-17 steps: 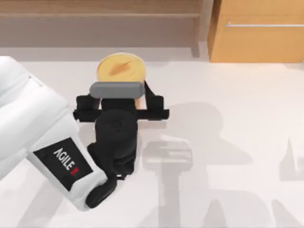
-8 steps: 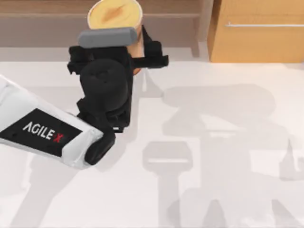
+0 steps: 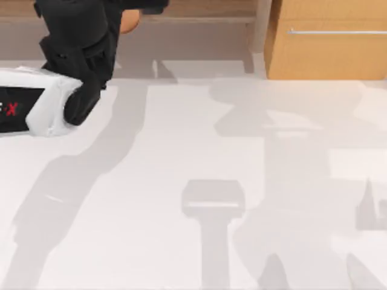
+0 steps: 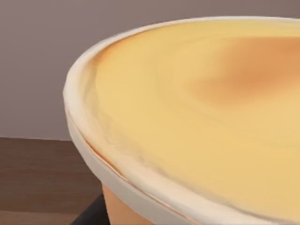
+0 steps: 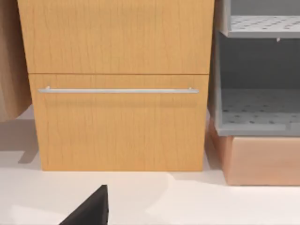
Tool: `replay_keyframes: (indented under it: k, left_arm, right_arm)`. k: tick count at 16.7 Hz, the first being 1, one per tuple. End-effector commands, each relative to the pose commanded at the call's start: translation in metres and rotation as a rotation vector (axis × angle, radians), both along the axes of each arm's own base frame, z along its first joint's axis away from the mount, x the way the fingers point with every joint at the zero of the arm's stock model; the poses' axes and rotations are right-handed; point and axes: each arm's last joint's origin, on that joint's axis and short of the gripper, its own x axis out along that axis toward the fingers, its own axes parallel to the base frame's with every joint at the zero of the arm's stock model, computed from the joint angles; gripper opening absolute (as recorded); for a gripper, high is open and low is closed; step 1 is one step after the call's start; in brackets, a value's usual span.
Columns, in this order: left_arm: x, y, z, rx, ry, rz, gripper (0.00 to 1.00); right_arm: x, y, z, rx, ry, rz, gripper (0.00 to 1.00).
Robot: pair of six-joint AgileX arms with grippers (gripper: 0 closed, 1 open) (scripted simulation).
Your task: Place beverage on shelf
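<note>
While the top view catches just an orange sliver of the beverage (image 3: pixel 129 20) beside the left arm's black wrist at the shelf (image 3: pixel 199 18), the left wrist view shows its pale yellow lid (image 4: pixel 197 117) close up above the brown board. The left gripper clamps the cup.

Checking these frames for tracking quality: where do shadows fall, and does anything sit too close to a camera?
Top view: grey arm shadows streak the white table. Left wrist view: the orange-tan cup's pale yellow lid looms very close, cropped at the edges. Right wrist view: evenly lit orange-wood cabinet with silver bar handle, soft shadow beside it.
</note>
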Motion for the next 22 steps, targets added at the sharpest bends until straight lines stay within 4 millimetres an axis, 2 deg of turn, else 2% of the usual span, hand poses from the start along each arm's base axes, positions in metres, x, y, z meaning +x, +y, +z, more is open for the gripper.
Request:
replay_keyframes:
  k: [7,11,18,22]
  left_arm:
    - [0.035,0.066,0.034,0.058,0.123,0.013,0.0]
    - [0.043,0.089,0.048,0.068,0.169,0.008,0.0]
    - [0.044,0.095,0.055,0.069,0.175,0.001,0.0]
    - [0.054,0.093,0.048,0.068,0.171,-0.002,0.0]
  right_arm:
    - [0.0,0.0,0.0,0.0,0.0,0.0,1.0]
    - [0.0,0.0,0.0,0.0,0.0,0.0,1.0]
    - [0.0,0.0,0.0,0.0,0.0,0.0,1.0]
    - [0.0,0.0,0.0,0.0,0.0,0.0,1.0]
